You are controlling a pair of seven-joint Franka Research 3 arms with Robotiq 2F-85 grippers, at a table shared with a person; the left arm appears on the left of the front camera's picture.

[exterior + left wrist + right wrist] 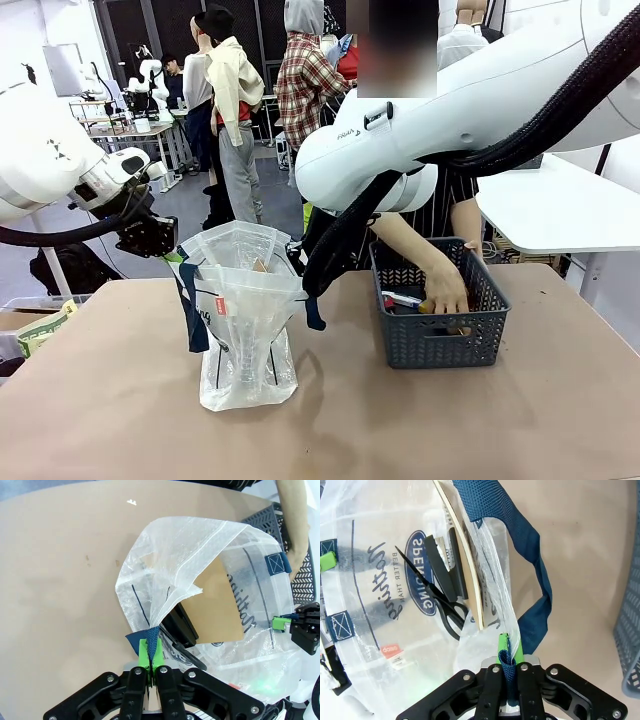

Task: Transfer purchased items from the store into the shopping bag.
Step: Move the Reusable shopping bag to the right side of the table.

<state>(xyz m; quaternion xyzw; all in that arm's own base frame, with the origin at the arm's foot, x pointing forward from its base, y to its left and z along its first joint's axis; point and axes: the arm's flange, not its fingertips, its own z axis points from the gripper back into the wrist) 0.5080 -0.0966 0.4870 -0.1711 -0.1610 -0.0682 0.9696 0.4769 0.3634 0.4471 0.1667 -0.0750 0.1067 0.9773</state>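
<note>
**Robot arms hold shopping bag open while a person reaches into the basket**

On the brown table (110, 410), two white robot arms hold the mouth of a see-through shopping bag (245, 330) stretched wide. The left gripper (152, 655) has its green pads pressed together on the bag's rim, right where a dark blue strap patch is sewn on. On the opposite rim, the right gripper (510, 660) pinches a fold of blue strap (532, 575) and plastic film between its closed fingers.

The bag stands upright a little left of the table's middle, with its base on the tabletop. It has a small red label (220, 305) on the near side, and straps hang down on both flanks. The wrist cameras look into the bag, where a flat piece of brown card (220, 605) leans against the wall. What looks like a pair of black scissors (442, 602) lies just beside the card.

To the bag's right, near it but not touching, sits the dark grey lattice basket (440, 345). A person at the far side of the table reaches an arm down into it. The hand (445, 290) is low among the goods on the basket floor, next to a white-and-red piece (402, 298) and something yellow (427, 306) at the fingers. I cannot tell from here whether the hand has hold of anything.
</note>
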